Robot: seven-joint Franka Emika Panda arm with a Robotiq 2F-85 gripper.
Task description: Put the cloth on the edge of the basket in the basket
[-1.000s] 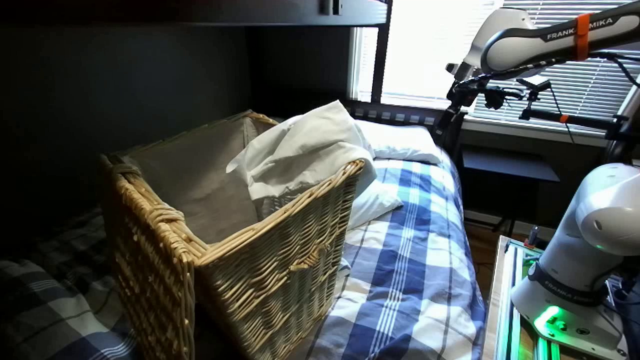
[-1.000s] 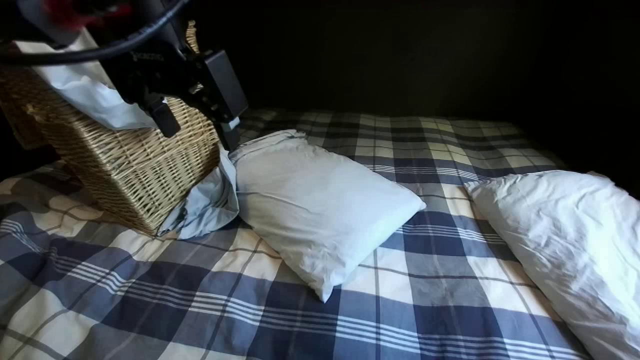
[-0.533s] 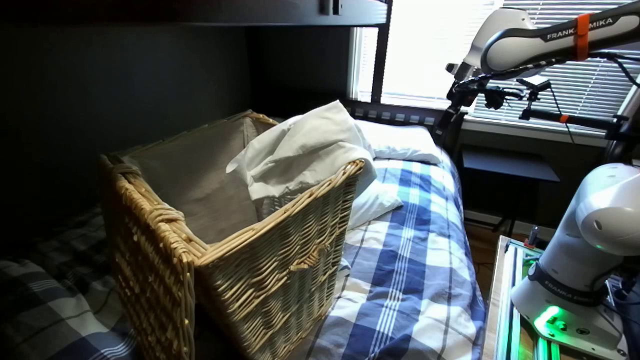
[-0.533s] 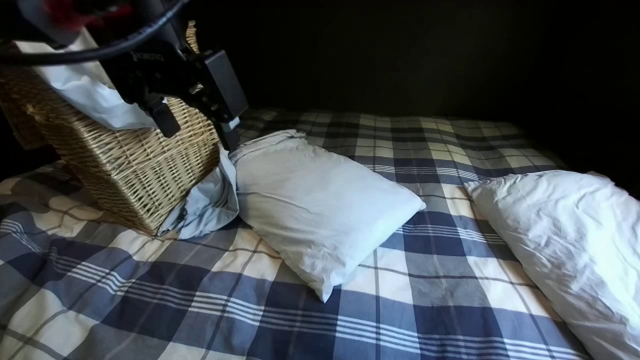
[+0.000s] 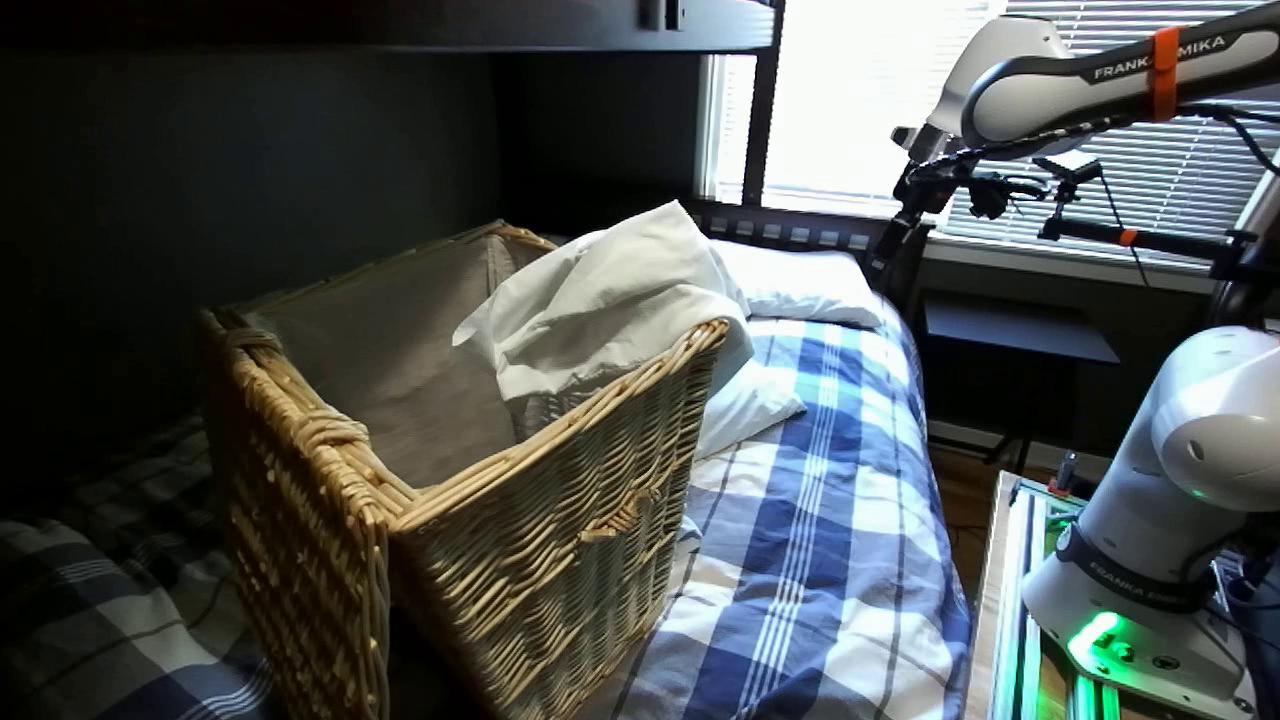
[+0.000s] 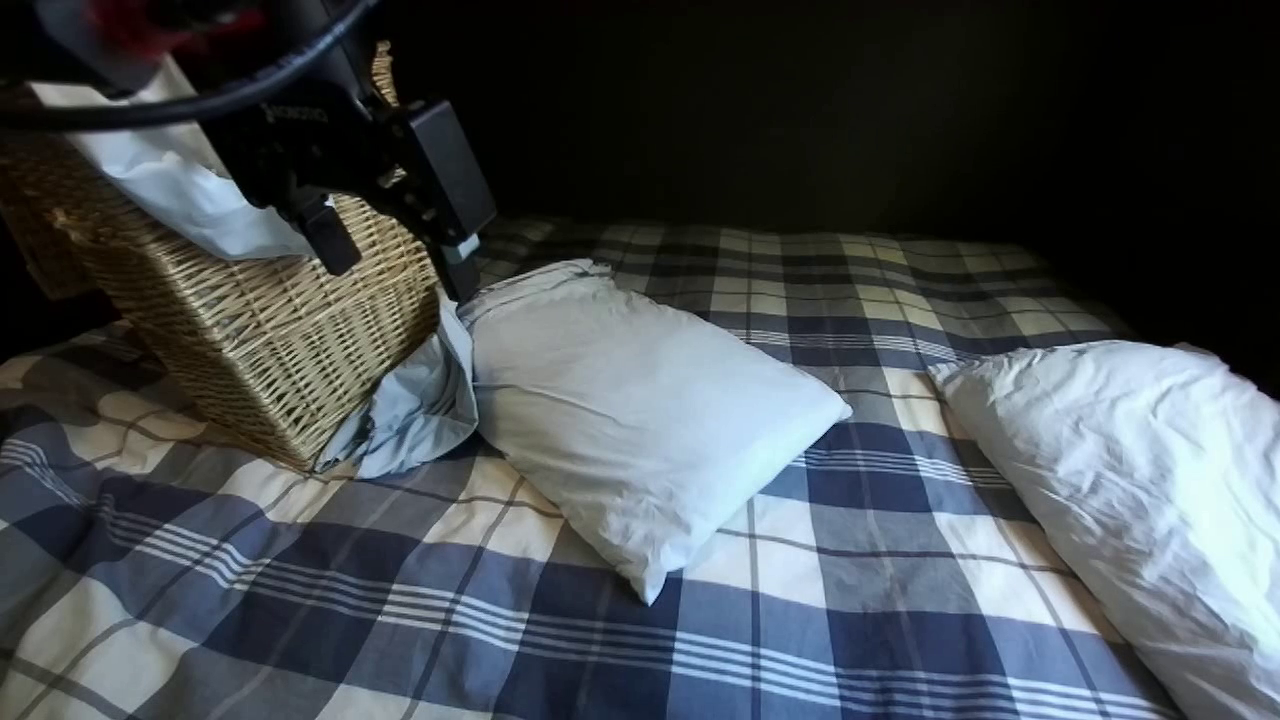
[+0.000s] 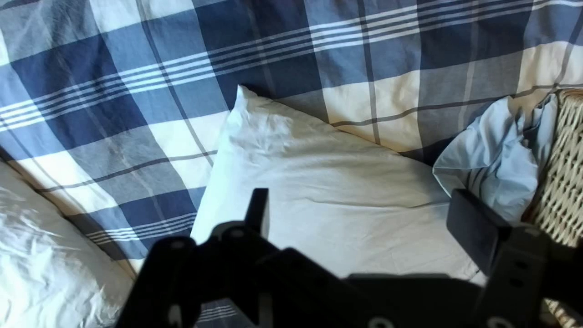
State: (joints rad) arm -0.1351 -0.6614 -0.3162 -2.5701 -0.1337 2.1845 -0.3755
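The pincer (image 7: 367, 221) stands wide, its two black fingers (image 7: 476, 228) well apart. In the wrist view a white pillow (image 7: 337, 200) shows through the gap, lying beneath the pincer on the surface (image 6: 800, 640), which is checked in blue, grey and white. Just past the finger at the right of that view, a crumpled pale cloth (image 7: 510, 173) lies on the surface, between the pillow and the foot of a wicker basket (image 7: 565, 168). The basket stands beside the pincer; in an exterior view the pincer covers part of its wall (image 6: 310, 340). In both exterior views the white cloth (image 5: 620, 310) is draped over the basket's edge, off to the side of the pincer: part hangs down the outside. In an exterior view another part reaches in over the brownish lining (image 5: 410, 370), and the cloth is plainly apart from the pincer. On the side of the pincer away from the basket, a second white pillow (image 6: 1130, 480) rests on the surface. Above the pincer is the white arm (image 5: 1020, 100), with an orange strap (image 5: 1165, 75) around it. Well apart from the pincer, the arm's base (image 5: 1140, 560) carries a green light (image 5: 1095, 635). Behind the pincer, in an exterior view, there is a bright window (image 5: 860, 100) with blinds (image 5: 1190, 190).
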